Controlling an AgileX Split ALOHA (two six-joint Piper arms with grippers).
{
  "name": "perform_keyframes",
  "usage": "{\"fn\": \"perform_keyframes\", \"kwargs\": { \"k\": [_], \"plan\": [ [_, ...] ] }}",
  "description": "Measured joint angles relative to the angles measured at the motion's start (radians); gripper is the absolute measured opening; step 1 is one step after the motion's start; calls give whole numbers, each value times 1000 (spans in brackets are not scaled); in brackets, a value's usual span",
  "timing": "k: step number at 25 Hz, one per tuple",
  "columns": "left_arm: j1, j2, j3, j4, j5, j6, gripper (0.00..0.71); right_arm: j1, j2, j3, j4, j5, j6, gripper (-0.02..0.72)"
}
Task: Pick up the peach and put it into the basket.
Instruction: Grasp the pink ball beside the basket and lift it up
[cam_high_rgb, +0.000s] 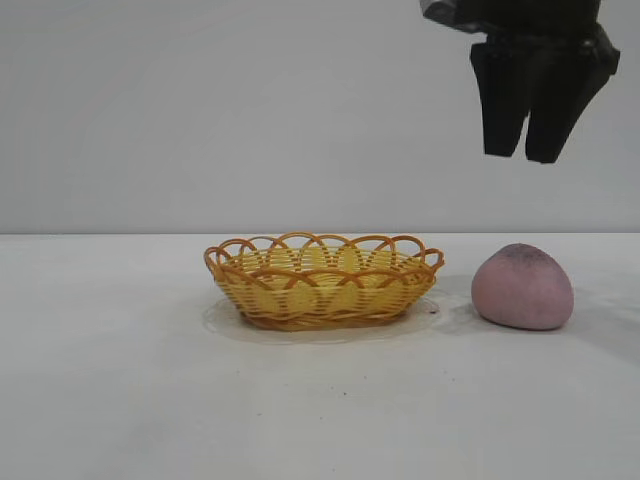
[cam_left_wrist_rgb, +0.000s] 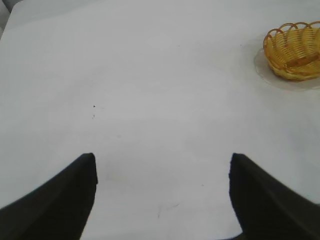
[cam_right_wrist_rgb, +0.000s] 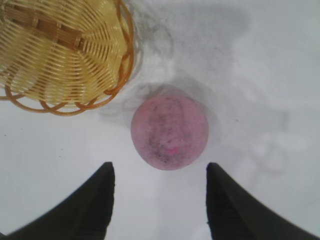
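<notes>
White tabletop lies bare around the peach (cam_high_rgb: 522, 287), which sits on it just beside the empty basket (cam_high_rgb: 322, 281). It looks matte, firm-skinned and light, so a grasp across its widest middle should suit. Above it, the right gripper (cam_high_rgb: 527, 150) hangs spread and empty; the left gripper (cam_left_wrist_rgb: 162, 195) waits open, well apart.

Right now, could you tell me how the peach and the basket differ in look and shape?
The peach is a dull pink, solid rounded lump with dark smudges on top; the basket is yellow-orange openwork wicker, a shallow oval with a looped rim. The basket is clearly wider and flatter than the peach, which stands about as tall. The basket is hollow and holds nothing. Both rest on the white table, side by side, not touching.
</notes>
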Motion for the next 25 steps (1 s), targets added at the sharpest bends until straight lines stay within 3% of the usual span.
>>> {"fn": "perform_keyframes", "kwargs": {
  "k": [14, 21, 22, 23, 25],
  "plan": [
    [0, 0, 0, -6, 0, 0, 485, 5, 152, 0, -5, -4, 15, 388],
    [0, 0, 0, -6, 0, 0, 485, 5, 183, -4, -7, -6, 22, 60],
    [0, 0, 0, -6, 0, 0, 485, 5, 183, -6, -14, -6, 22, 59],
    [0, 0, 0, -6, 0, 0, 485, 5, 183, -8, -23, -6, 22, 0],
    [0, 0, 0, -6, 0, 0, 485, 7, 183, -10, -36, -6, 22, 0]
  ]
}}
